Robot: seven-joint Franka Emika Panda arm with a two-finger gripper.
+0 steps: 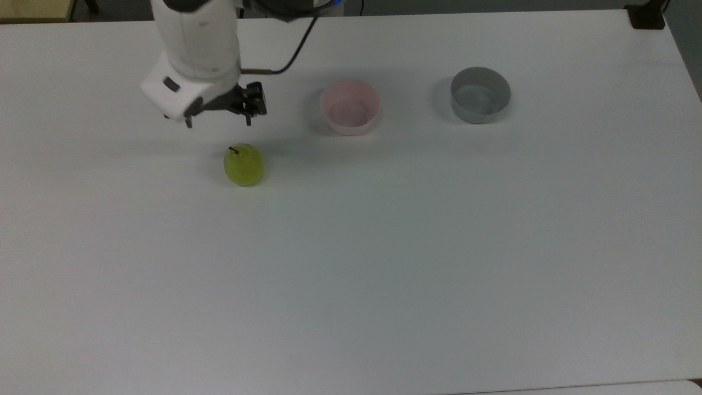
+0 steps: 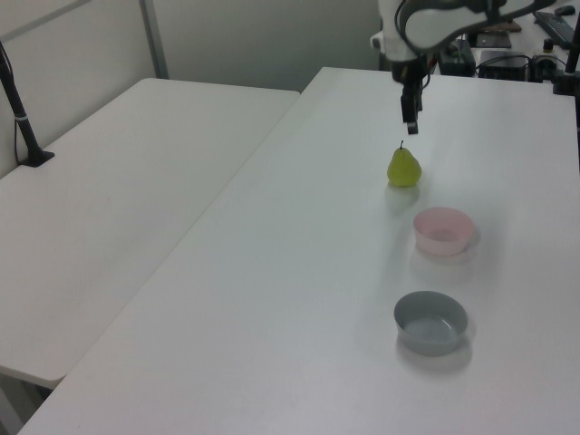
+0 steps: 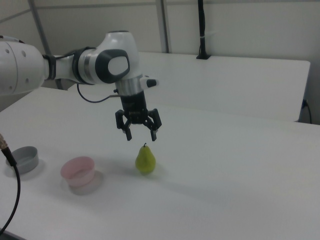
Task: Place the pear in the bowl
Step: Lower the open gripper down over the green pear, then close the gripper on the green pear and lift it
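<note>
Hanging above the pear (image 3: 145, 160) with fingers spread wide and nothing between them, the gripper (image 3: 141, 137) points down at the white desk (image 1: 384, 263). The pear stands upright, stem up, well to the top view's left of the pink bowl (image 1: 350, 107); a grey bowl (image 1: 480, 94) sits further right.

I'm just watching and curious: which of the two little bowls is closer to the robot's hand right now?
The pale pink bowl. It sits between the pear and the grey bowl, which is farther from the open hand.
</note>
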